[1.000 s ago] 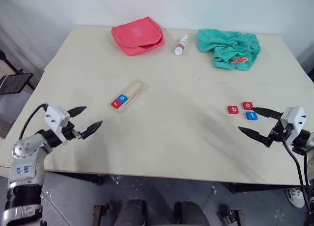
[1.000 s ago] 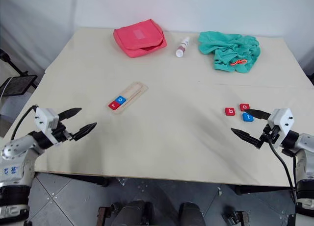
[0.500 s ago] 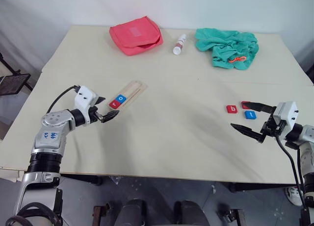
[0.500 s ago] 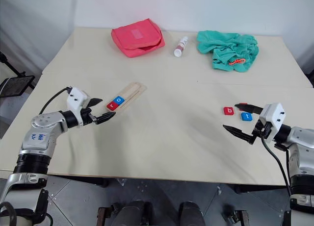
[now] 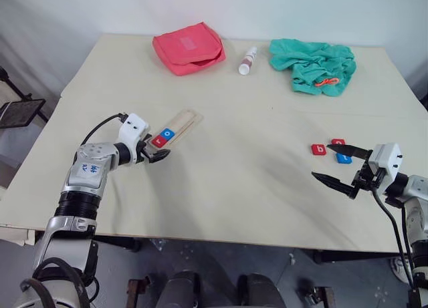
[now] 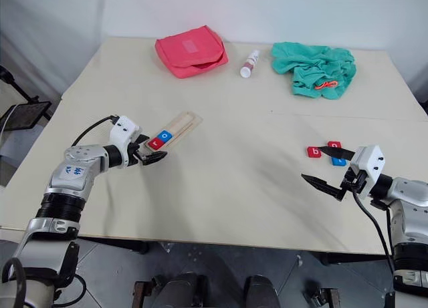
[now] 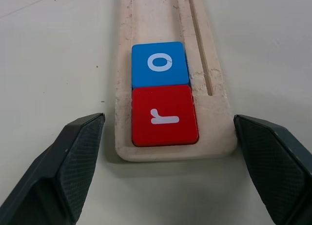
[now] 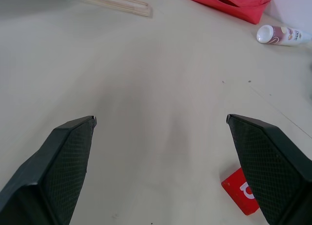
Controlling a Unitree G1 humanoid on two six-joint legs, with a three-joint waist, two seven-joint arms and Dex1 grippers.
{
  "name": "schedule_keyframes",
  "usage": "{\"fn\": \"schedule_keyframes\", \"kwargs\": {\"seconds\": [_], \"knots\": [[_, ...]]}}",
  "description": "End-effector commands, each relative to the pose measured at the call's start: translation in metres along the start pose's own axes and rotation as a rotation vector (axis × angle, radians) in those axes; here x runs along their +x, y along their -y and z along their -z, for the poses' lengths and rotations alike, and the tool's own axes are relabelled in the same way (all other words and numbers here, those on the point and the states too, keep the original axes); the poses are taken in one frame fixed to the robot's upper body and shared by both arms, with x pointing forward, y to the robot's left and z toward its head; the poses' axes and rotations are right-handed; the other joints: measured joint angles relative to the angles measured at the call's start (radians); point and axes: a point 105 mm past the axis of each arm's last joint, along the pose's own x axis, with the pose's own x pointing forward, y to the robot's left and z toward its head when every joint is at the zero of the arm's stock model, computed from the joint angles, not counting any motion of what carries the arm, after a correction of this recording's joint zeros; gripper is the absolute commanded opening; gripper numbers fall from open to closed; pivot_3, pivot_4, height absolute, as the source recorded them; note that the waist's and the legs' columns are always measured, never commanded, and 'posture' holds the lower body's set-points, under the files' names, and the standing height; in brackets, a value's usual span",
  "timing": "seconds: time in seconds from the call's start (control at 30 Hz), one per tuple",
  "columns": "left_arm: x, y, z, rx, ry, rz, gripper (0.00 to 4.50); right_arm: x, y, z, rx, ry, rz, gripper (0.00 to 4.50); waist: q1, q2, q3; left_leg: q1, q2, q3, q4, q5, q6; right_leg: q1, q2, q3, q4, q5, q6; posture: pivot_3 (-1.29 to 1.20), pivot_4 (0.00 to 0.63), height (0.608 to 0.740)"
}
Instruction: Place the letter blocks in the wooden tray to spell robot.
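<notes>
The wooden tray point(image 5: 182, 123) lies slanted left of the table's middle. In its near end sit a red "r" block point(image 7: 164, 115) and, behind it, a blue "o" block point(image 7: 160, 64). My left gripper point(image 5: 155, 149) is open at that near end, one finger point(image 7: 80, 156) on each side of the tray, and holds nothing. At the right lie a red "b" block point(image 5: 318, 149), a second red block point(image 5: 338, 142) partly behind a finger, and a blue "t" block point(image 5: 343, 158). My right gripper point(image 5: 322, 161) stands open and empty just in front of them.
Along the far edge lie a red pouch point(image 5: 188, 48), a small white bottle point(image 5: 247, 60) and a crumpled teal cloth point(image 5: 313, 65) with something orange point(image 5: 326, 83) on it. A black stand point(image 5: 17, 112) sits off the table's left side.
My left gripper has travelled forward and to the right, from the table's near left edge up to the tray's near end. The right gripper has moved a little to the left.
</notes>
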Motion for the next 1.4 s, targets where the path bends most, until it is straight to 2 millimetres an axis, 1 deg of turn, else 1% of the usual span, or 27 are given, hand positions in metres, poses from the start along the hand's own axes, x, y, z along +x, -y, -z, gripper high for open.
{"fn": "schedule_keyframes", "kwargs": {"seconds": [0.03, 0.07, 0.17, 0.2, 0.23, 0.4, 0.47, 0.53, 0.63, 0.7, 0.77, 0.83, 0.93, 1.0, 1.1, 1.17, 1.27, 1.4], "knots": [[0.008, 0.006, 0.012, -0.002, -0.091, 0.019, 4.50, 0.000, 0.003, -0.008, -0.033, 0.022, 0.009, 4.49, 0.005, 0.000, 0.000, 0.000, 0.000, 0.000, 0.000, 0.000, 0.000, 0.000, 0.000, 0.000, 0.000, 0.000, 0.000, 0.00, 0.150, 0.740], [0.009, 0.007, 0.016, -0.009, -0.119, 0.021, 4.50, 0.000, 0.003, -0.008, -0.034, 0.021, 0.009, 4.49, 0.009, 0.000, 0.000, 0.000, 0.000, 0.000, 0.000, 0.000, 0.000, 0.000, 0.000, 0.000, 0.000, 0.000, 0.000, 0.00, 0.150, 0.740], [0.009, 0.003, 0.023, 0.005, -0.169, -0.004, 3.90, 0.000, 0.004, -0.009, -0.035, 0.021, 0.013, 4.50, 0.015, 0.000, 0.000, 0.000, 0.000, 0.000, 0.001, 0.000, 0.000, 0.000, 0.000, 0.001, 0.001, 0.000, 0.000, 0.00, 0.150, 0.740], [0.009, 0.004, 0.023, 0.002, -0.164, -0.001, 3.58, 0.000, 0.004, -0.009, -0.035, 0.020, 0.014, 4.50, 0.015, 0.000, 0.000, 0.001, 0.000, 0.000, 0.001, 0.000, 0.000, 0.000, 0.000, 0.001, 0.001, 0.000, 0.000, 0.00, 0.150, 0.740], [0.010, 0.008, 0.019, 0.031, -0.129, 0.027, 3.41, -0.001, 0.005, -0.009, -0.035, 0.018, 0.017, 4.50, 0.015, 0.000, 0.000, 0.001, 0.000, 0.000, 0.001, 0.000, 0.000, 0.001, 0.000, 0.001, 0.001, 0.000, 0.000, 0.00, 0.150, 0.740], [0.010, 0.015, 0.000, 0.137, -0.005, 0.091, 3.41, -0.004, 0.005, -0.009, -0.037, 0.012, 0.021, 4.50, 0.016, 0.000, 0.000, 0.001, 0.000, 0.001, 0.001, 0.000, 0.000, 0.001, 0.000, 0.001, 0.001, 0.000, 0.000, 0.00, 0.150, 0.740], [0.009, 0.026, -0.010, 0.214, 0.035, 0.165, 3.41, -0.006, 0.005, -0.009, -0.040, 0.008, 0.022, 4.50, 0.017, 0.000, 0.000, 0.001, 0.000, 0.000, 0.001, 0.000, 0.000, 0.000, 0.000, 0.001, 0.001, 0.000, 0.000, 0.00, 0.150, 0.740], [0.008, 0.041, -0.021, 0.289, 0.078, 0.257, 3.41, -0.008, 0.005, -0.008, -0.043, -0.004, 0.023, 4.50, 0.019, 0.000, 0.000, 0.000, -0.001, 0.000, 0.001, 0.000, 0.000, 0.000, 0.000, 0.000, 0.001, 0.000, 0.000, 0.00, 0.150, 0.740], [0.009, 0.059, -0.026, 0.428, 0.048, 0.365, 3.41, -0.011, 0.004, -0.008, -0.047, -0.015, 0.019, 4.50, 0.018, 0.000, 0.000, -0.002, -0.001, -0.001, 0.001, 0.000, 0.000, -0.001, -0.001, -0.001, 0.001, 0.000, 0.000, 0.00, 0.150, 0.740], [0.012, 0.066, -0.029, 0.453, 0.043, 0.399, 3.41, -0.013, 0.003, -0.008, -0.048, -0.018, 0.017, 4.50, 0.018, 0.000, 0.000, -0.002, -0.001, -0.001, 0.001, 0.000, 0.000, -0.001, 0.000, -0.001, 0.001, 0.000, 0.000, 0.00, 0.150, 0.740], [0.016, 0.079, -0.035, 0.473, 0.040, 0.462, 3.41, -0.017, 0.002, -0.007, -0.050, -0.029, 0.013, 4.50, 0.017, 0.000, 0.000, -0.002, -0.001, 0.000, 0.001, 0.000, 0.000, -0.001, 0.000, -0.001, 0.001, 0.000, 0.000, 0.00, 0.150, 0.740], [0.020, 0.095, -0.042, 0.509, 0.036, 0.531, 3.41, -0.022, 0.000, -0.006, -0.054, -0.045, 0.014, 4.50, 0.018, 0.000, 0.000, -0.002, -0.001, 0.000, 0.001, 0.000, 0.001, -0.001, 0.000, -0.001, 0.001, 0.000, 0.000, 0.00, 0.150, 0.740], [0.026, 0.124, -0.058, 0.557, 0.079, 0.639, 3.41, -0.029, -0.003, -0.004, -0.050, -0.066, 0.034, 4.50, 0.020, 0.000, 0.000, -0.003, -0.001, -0.001, 0.001, 0.000, 0.001, -0.001, 0.000, -0.002, 0.001, 0.000, 0.000, 0.00, 0.150, 0.740], [0.027, 0.138, -0.065, 0.570, 0.106, 0.678, 3.41, -0.031, -0.005, -0.003, -0.049, -0.071, 0.040, 4.50, 0.019, 0.000, 0.000, -0.003, -0.002, -0.001, 0.001, 0.000, 0.001, -0.001, -0.001, -0.002, 0.000, 0.000, 0.000, 0.00, 0.150, 0.740], [0.031, 0.150, -0.069, 0.571, 0.112, 0.695, 3.41, -0.034, -0.008, -0.003, -0.046, -0.073, 0.049, 4.50, 0.016, 0.000, 0.000, -0.003, -0.001, 0.000, 0.001, 0.000, 0.001, -0.001, 0.000, -0.002, 0.000, 0.000, 0.000, 0.00, 0.150, 0.740], [0.033, 0.156, -0.067, 0.573, 0.104, 0.700, 3.41, -0.036, -0.011, -0.003, -0.044, -0.073, 0.057, 4.50, 0.013, 0.000, 0.000, -0.003, -0.001, 0.001, 0.001, 0.000, 0.001, -0.001, 0.000, -0.002, -0.001, 0.000, 0.000, 0.00, 0.150, 0.740], [0.035, 0.173, -0.059, 0.583, 0.076, 0.734, 3.41, -0.047, -0.014, -0.002, -0.039, -0.088, 0.090, 4.50, 0.018, 0.000, 0.000, -0.003, -0.001, 0.001, 0.001, 0.001, 0.002, -0.001, 0.000, -0.001, -0.001, 0.000, 0.000, 0.00, 0.150, 0.740], [0.033, 0.183, -0.057, 0.586, 0.067, 0.737, 3.41, -0.054, -0.017, -0.001, -0.032, -0.099, 0.109, 4.50, 0.019, 0.000, 0.000, -0.003, -0.001, 0.000, 0.001, 0.001, 0.002, -0.001, 0.000, -0.001, -0.002, 0.000, 0.000, 0.00, 0.150, 0.740]]}}
